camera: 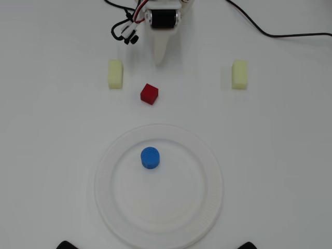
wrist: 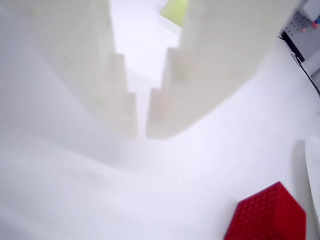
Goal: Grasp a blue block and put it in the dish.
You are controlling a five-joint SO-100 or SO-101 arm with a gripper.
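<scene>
The blue block (camera: 150, 157), a short round cylinder, stands inside the dish (camera: 213, 179), a large white plate at the lower middle of the overhead view, left of the plate's centre. My gripper (camera: 160, 58) is at the top of that view, well away from the dish, its white jaws together in a single point and holding nothing. In the wrist view the gripper (wrist: 142, 131) is blurred, with only a thin gap between the fingers. A sliver of the dish's rim (wrist: 314, 172) shows at the right edge there. The blue block is out of the wrist view.
A red cube (camera: 149, 94) lies just below the gripper tip and also shows in the wrist view (wrist: 267, 216). Two pale yellow blocks (camera: 115, 73) (camera: 239, 74) lie left and right of it. Cables (camera: 259, 28) run along the top edge.
</scene>
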